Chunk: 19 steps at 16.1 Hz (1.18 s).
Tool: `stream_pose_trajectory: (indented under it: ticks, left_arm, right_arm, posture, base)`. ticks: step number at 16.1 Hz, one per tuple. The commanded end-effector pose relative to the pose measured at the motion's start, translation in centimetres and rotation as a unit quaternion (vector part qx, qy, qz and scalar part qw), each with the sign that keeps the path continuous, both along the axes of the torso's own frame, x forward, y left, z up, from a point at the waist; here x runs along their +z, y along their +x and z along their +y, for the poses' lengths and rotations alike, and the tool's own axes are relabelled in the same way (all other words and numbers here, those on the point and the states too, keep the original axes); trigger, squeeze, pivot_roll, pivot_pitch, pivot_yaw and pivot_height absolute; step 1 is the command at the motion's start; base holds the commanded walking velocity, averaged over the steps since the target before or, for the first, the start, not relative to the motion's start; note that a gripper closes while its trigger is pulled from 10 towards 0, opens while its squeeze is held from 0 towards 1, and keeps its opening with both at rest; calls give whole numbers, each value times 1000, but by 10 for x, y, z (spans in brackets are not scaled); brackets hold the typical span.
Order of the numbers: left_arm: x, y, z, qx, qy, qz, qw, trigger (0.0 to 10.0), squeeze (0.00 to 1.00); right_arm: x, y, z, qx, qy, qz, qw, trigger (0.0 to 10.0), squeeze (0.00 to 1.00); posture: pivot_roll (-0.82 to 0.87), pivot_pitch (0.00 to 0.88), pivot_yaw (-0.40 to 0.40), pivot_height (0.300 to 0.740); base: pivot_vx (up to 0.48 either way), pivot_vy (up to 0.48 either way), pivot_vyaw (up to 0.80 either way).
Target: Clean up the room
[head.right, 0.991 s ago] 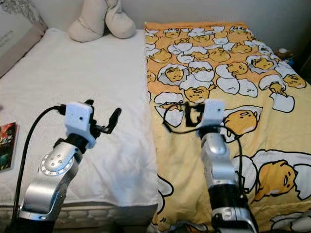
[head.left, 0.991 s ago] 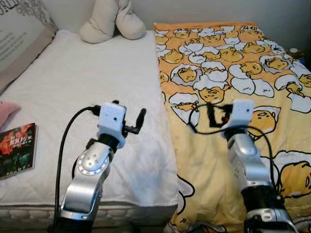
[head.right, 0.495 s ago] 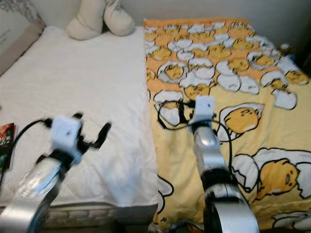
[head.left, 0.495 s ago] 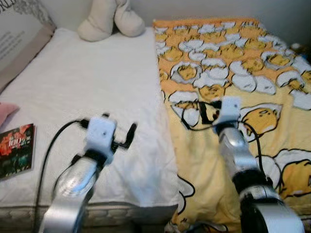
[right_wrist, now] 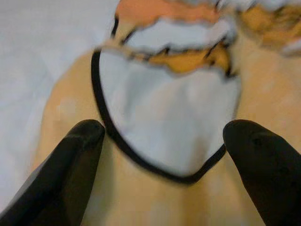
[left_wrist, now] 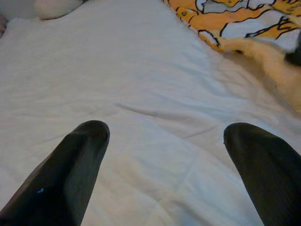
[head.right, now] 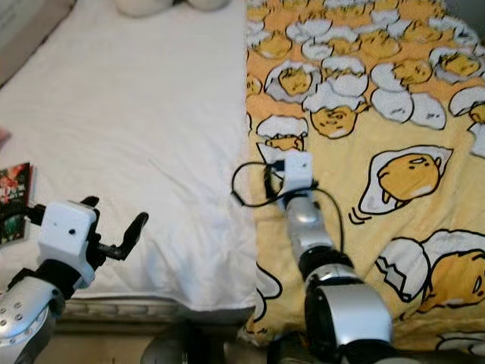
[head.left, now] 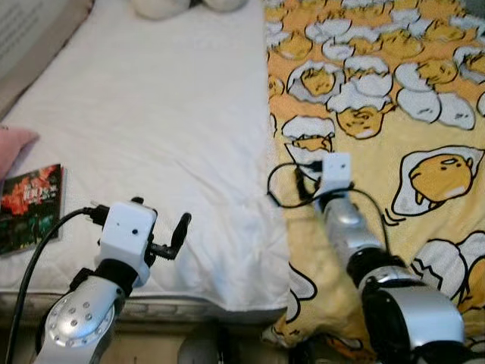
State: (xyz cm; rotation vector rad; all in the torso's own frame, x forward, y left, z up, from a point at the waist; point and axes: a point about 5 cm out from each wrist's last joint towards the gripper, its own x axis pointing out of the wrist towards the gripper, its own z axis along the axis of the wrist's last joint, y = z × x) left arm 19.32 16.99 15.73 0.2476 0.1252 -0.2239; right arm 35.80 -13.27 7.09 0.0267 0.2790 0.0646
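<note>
The right gripper hangs spread just above the yellow blanket at its inner edge, beside the bare white sheet. Soft, limp and light, the blanket should bunch easily; that edge looks best to pinch. The left gripper hovers spread over the sheet. A book lies well apart; nothing blocks.

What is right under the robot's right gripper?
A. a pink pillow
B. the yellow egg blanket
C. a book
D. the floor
B: the right gripper, fingers open, hovers over the yellow blanket with its egg cartoon pattern, near the blanket's edge by the white sheet.
</note>
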Motion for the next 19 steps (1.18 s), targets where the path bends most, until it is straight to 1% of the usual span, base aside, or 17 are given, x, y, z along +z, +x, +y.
stream_pose_trajectory:
  ticks: [1,2,3,4,5,8,9,10,11,12,13,14,15,16,17,18,19]
  left_arm:
    - [0,-2,4,11,8,6,1000,10000,0]
    - [1,-2,4,13,8,6,1000,10000,0]
    - [1,-2,4,14,8,6,1000,10000,0]
    - [1,-2,3,15,7,8,1000,10000,0]
    - [1,-1,2,15,6,10,1000,10000,0]
    - [-1,3,-1,10,2,11,1000,10000,0]
    - [-1,6,-2,8,1,10,1000,10000,0]
    - [-2,13,-5,2,-2,6,1000,10000,0]
    - [-2,15,-5,1,-3,5,1000,10000,0]
    - [-2,19,-6,2,-5,0,1000,10000,0]
    - [-3,21,-6,3,-7,0,1000,10000,0]
    - [-5,27,-7,4,-12,-1,1000,10000,0]
    - [-6,31,-8,4,-15,-3,1000,10000,0]
    - [-5,42,-13,0,-22,-16,1000,10000,0]
    - [-5,48,-15,-1,-25,-21,999,10000,0]
    - [-5,57,-18,-4,-30,-31,999,10000,0]
    - [-4,71,-24,-6,-40,-44,998,10000,0]
  right_arm:
    - [-10,-5,9,10,34,36,999,10000,0]
    - [-18,-10,18,22,69,58,996,10000,0]
    - [-21,-13,22,27,85,68,994,10000,0]
    - [-33,-22,33,34,125,99,987,10000,0]
    - [-40,-28,41,36,146,115,982,10000,0]
    - [-52,-43,56,58,167,129,976,10000,0]
    - [-54,-46,62,72,169,127,975,10000,0]
    - [-56,-57,83,132,171,113,970,10000,0]
    - [-57,-60,88,146,171,110,968,10000,0]
    - [-61,-69,94,168,166,100,966,10000,0]
    - [-62,-72,95,172,168,98,966,10000,0]
    - [-62,-81,102,195,175,83,962,10000,0]
    - [-61,-85,107,210,177,73,959,10000,0]
    - [-49,-87,111,247,153,24,956,10000,0]
    - [-44,-85,109,255,138,3,957,10000,0]
    - [-34,-80,99,247,125,-25,961,10000,0]
    - [-14,-65,67,185,107,-72,974,10000,0]
  posture:
    - [265,245,63,721]
    - [265,249,53,721]
    - [265,249,53,721]
    - [256,249,49,721]
    - [241,246,48,721]
    - [213,229,49,721]
    - [199,219,50,721]
    - [183,199,43,721]
    - [177,192,41,721]
    - [167,179,38,721]
    - [151,166,35,721]
    - [130,137,29,721]
    - [115,114,26,721]
    - [87,62,23,721]
    - [69,32,22,721]
    - [38,0,21,721]
    - [-5,0,21,721]
  base:
    - [0,0,0]
    - [0,0,0]
    - [0,0,0]
    - [0,0,0]
    - [0,0,0]
    - [0,0,0]
    - [0,0,0]
    - [0,0,0]
    - [0,0,0]
    - [0,0,0]
    - [0,0,0]
    - [0,0,0]
    - [0,0,0]
    - [0,0,0]
    - [0,0,0]
    - [0,0,0]
    - [0,0,0]
